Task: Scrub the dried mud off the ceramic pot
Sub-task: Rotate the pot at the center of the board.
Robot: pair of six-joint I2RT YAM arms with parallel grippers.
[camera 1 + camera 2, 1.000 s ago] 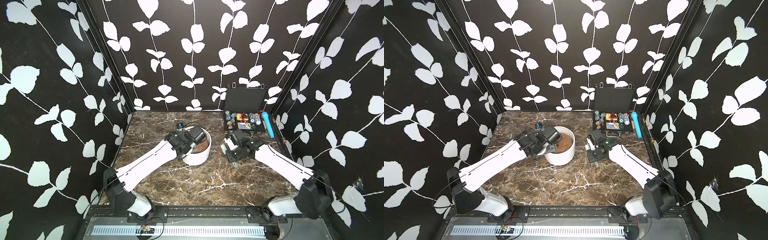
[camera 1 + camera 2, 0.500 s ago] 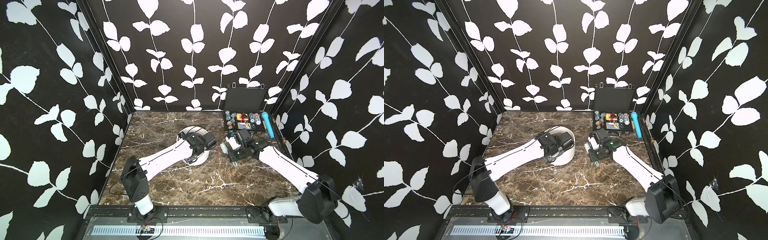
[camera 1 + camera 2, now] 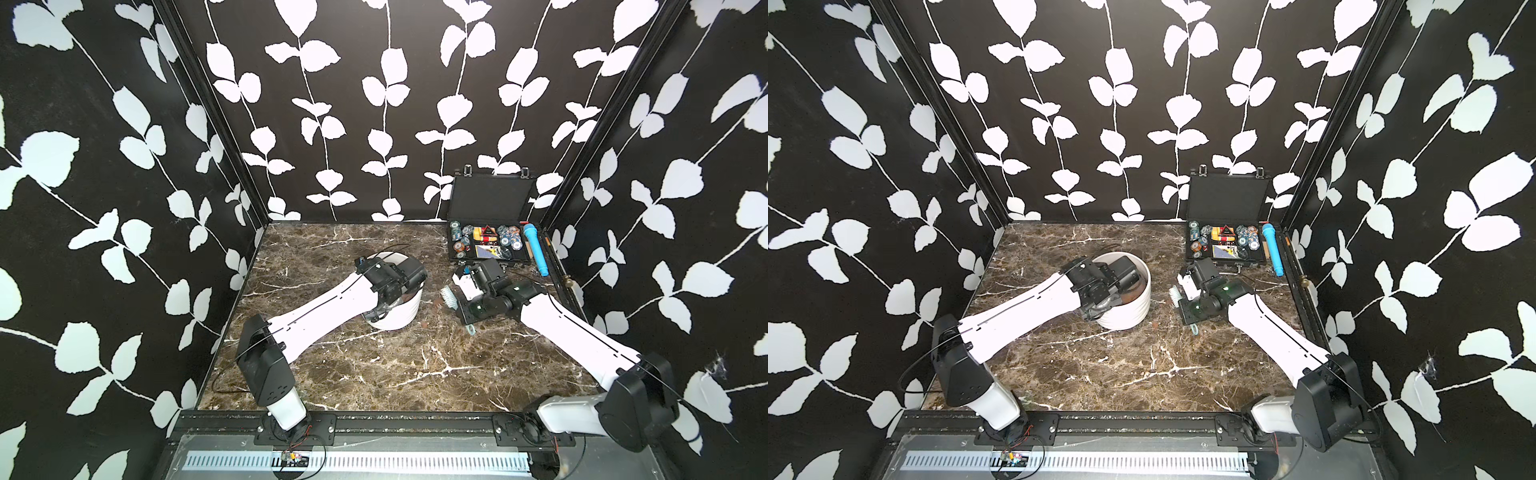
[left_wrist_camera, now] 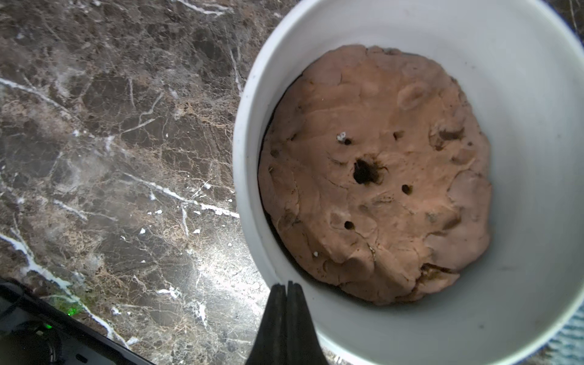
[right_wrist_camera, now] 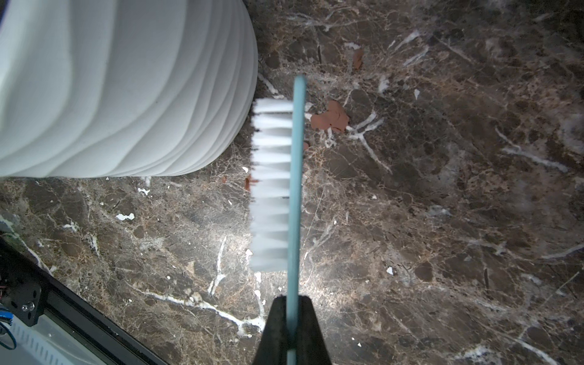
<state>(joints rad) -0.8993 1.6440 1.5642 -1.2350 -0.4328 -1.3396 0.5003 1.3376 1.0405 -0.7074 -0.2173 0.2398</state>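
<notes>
several dried mud (image 5: pixel 330 120) flakes lie on the marble (image 5: pixel 442 221) beyond the right gripper (image 5: pixel 292 298), clamped on the brush (image 5: pixel 295 189) beside the ceramic pot (image 5: pixel 126 88); its visible wall looks clean. left gripper (image 4: pixel 287 286), pinched shut, sits at the rim.

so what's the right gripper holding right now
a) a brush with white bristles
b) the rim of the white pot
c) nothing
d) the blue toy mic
a: in the right wrist view the right gripper is shut on the thin teal handle of the brush, with its white bristles turned toward the ribbed side of the ceramic pot.
</notes>
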